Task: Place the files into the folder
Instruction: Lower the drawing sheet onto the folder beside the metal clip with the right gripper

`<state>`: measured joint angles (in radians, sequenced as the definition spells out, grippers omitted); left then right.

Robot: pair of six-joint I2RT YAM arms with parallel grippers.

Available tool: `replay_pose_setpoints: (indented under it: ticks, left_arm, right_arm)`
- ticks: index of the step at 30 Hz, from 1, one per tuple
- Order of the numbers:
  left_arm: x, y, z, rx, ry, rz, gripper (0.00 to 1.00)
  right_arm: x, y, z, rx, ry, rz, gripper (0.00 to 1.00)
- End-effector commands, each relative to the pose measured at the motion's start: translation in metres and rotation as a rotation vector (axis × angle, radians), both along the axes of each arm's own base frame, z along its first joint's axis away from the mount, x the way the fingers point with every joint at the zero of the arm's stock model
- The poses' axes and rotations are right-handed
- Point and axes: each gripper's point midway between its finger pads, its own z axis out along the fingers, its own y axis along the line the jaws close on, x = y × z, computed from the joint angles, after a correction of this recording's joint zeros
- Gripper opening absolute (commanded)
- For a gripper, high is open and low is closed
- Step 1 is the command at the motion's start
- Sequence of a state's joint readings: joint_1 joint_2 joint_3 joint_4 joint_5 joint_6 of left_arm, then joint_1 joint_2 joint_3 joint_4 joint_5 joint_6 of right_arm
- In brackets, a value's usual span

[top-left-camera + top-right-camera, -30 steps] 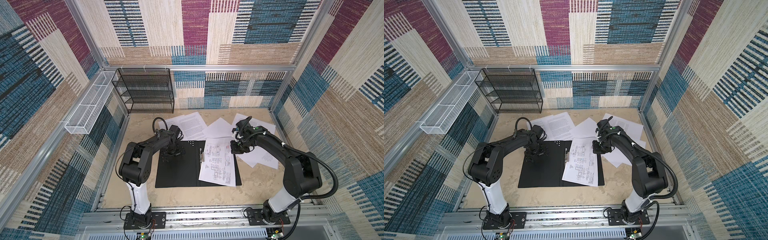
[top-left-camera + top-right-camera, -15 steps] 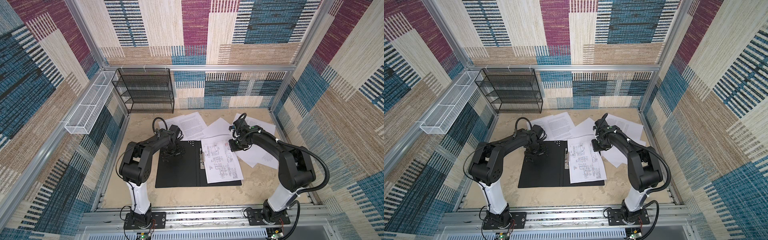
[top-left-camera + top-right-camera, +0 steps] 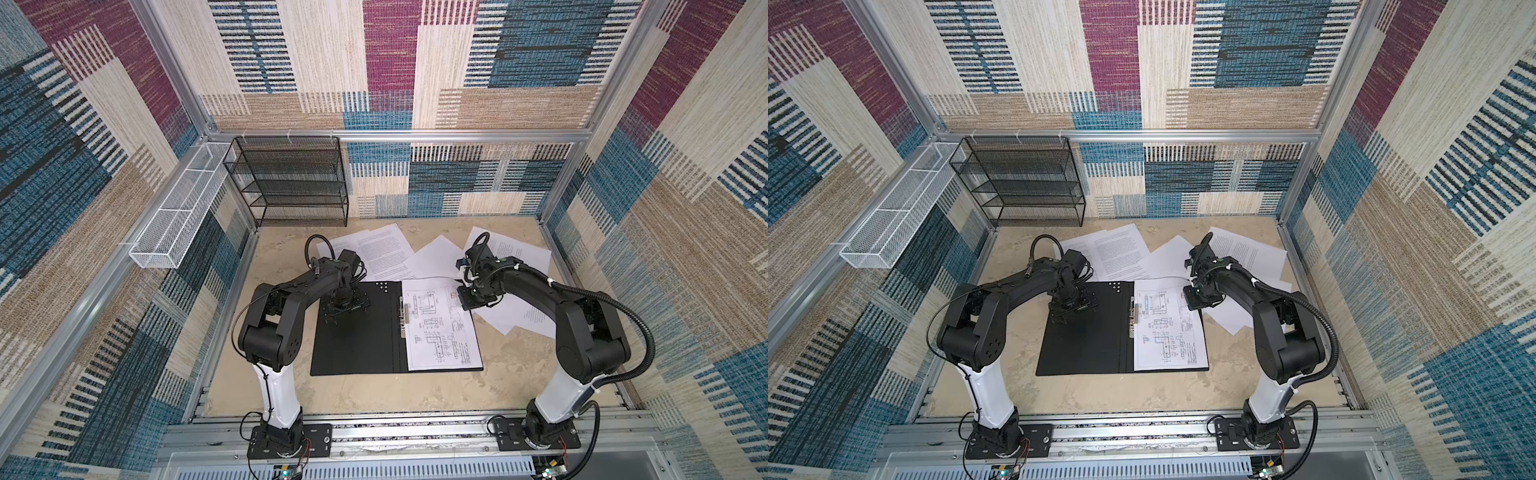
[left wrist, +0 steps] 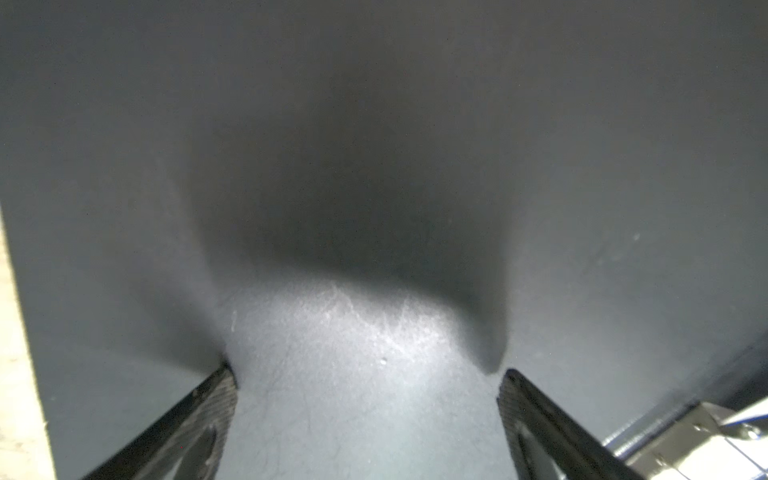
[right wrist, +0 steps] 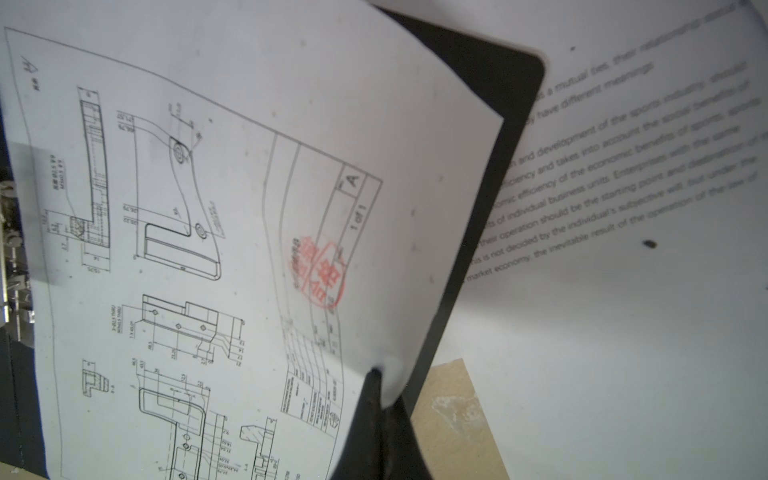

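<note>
Right tool [image 5: 377,375] pinches drawing sheet [image 3: 440,332] edge above folder [image 3: 353,345]; left tool [image 4: 366,376] wide, on folder.

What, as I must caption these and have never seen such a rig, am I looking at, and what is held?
Two black robot arms, the left arm and the right arm, stand at the front of a table. The two wide pictures come from one camera head above; the two close-ups come from cameras on the arms' wrists. On the table lies an open folder, black inside, with a metal clip. A drawing sheet lies on its right half; printed sheets are scattered behind and beside it. A black wire rack stands at the back, a white mesh basket hangs on the left wall. The left jaws are open, tips down on the folder. The right jaws are shut on the drawing sheet's edge.
</note>
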<state>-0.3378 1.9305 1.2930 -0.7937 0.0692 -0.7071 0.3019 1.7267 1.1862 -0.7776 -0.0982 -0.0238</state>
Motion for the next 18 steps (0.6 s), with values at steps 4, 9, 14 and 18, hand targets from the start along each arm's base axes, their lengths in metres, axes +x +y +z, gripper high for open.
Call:
replay_pose_setpoints:
  ticks: [4, 9, 14, 18]
  left_arm:
    - [-0.0046, 0.0000, -0.0130, -0.010, 0.030, 0.009, 1.00]
    - [-0.0044, -0.0010, -0.0132, -0.016, 0.029, 0.012, 1.00]
    - [-0.0043, -0.0016, -0.0140, -0.019, 0.030, 0.011, 1.00]
    - [-0.0050, -0.0016, -0.0149, -0.023, 0.033, 0.013, 0.99]
  right_arm:
    - [0.0026, 0.0064, -0.0007, 0.028, -0.004, 0.012, 0.00]
    - [0.0038, 0.0106, 0.0000, 0.053, -0.001, 0.003, 0.00]
    - [0.0001, 0.0127, -0.0022, 0.069, 0.017, -0.004, 0.00]
    - [-0.0044, 0.0082, -0.0041, 0.048, 0.027, -0.010, 0.00]
